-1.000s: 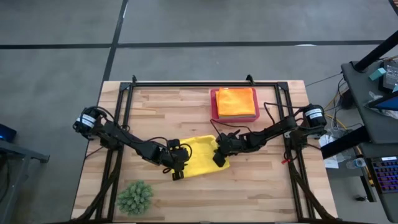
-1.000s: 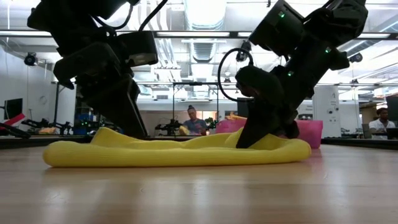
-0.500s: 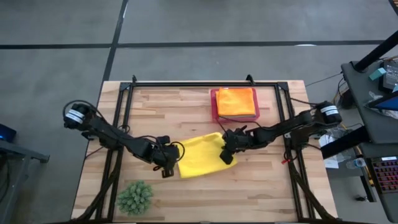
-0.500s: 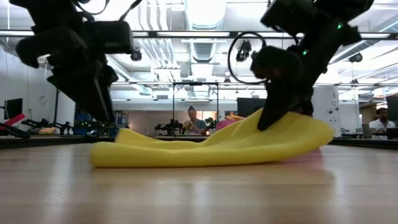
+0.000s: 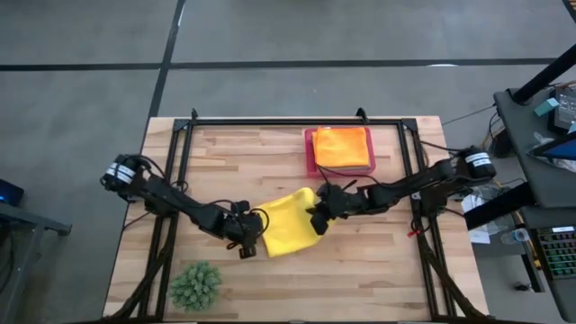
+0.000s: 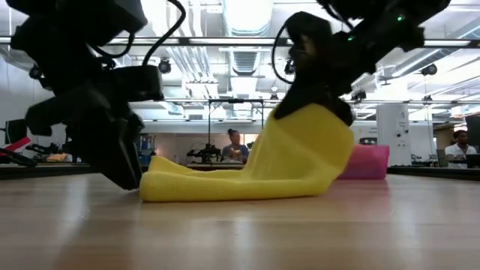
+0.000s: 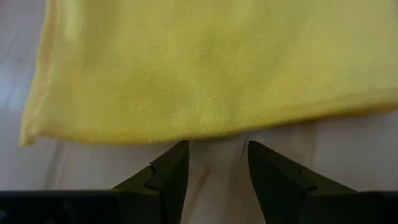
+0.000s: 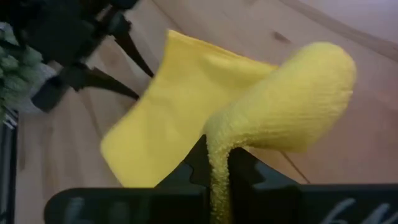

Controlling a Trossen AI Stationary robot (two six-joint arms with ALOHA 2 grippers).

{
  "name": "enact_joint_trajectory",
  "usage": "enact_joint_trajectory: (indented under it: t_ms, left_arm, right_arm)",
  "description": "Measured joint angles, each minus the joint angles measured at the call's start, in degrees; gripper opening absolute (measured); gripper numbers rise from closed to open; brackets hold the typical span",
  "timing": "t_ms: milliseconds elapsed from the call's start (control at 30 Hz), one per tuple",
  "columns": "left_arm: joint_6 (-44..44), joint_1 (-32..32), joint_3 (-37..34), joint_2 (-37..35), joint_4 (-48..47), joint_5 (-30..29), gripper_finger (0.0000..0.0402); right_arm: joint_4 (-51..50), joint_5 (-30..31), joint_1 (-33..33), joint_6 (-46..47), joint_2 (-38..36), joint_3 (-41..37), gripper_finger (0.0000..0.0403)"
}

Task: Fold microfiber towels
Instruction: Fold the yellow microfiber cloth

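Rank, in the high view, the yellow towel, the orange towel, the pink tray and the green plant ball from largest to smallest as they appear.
1. Yellow towel, although part of it is lifted.
2. Pink tray and orange towel: nearly alike, because the towel covers most of the tray; I do not rank them.
3. Green plant ball, smallest.

Light pours down from the ceiling strips (image 6: 240,19), bright and even, so the tabletop (image 5: 270,153) looks evenly lit from above with only faint, soft shadows. From table height those strips glare white and both arms turn to near-black silhouettes against them. The near wood (image 6: 240,240) is blurred. Close up, the yellow towel (image 8: 286,112) is soft and fuzzy, out of focus.
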Motion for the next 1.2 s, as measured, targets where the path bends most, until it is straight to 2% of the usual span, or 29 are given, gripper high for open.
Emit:
enact_joint_trajectory:
  t_ms: [233,633,800,933,1200]
  left_arm:
    - [0.02,-0.02,0.0,1.25,2.6,-0.74,0.015]
    - [0.02,0.0,-0.11,1.25,3.51,-1.18,0.015]
    - [0.01,-0.01,-0.13,1.25,3.73,-1.29,0.015]
    - [0.02,0.0,-0.17,1.25,3.81,-1.31,0.015]
    - [-0.02,0.07,-0.2,1.25,3.95,-1.33,0.015]
  right_arm:
    - [5.58,-0.19,0.0,-1.6,7.98,4.99,0.0012]
    - [4.93,0.07,-0.02,-5.76,20.29,16.8,0.0012]
    - [-3.07,0.53,-0.04,-8.55,23.7,22.36,0.0018]
    - [-7.25,0.53,-0.04,-9.36,25.57,25.62,0.0049]
    - [-7.24,-1.8,0.11,-12.13,26.53,27.29,0.0151]
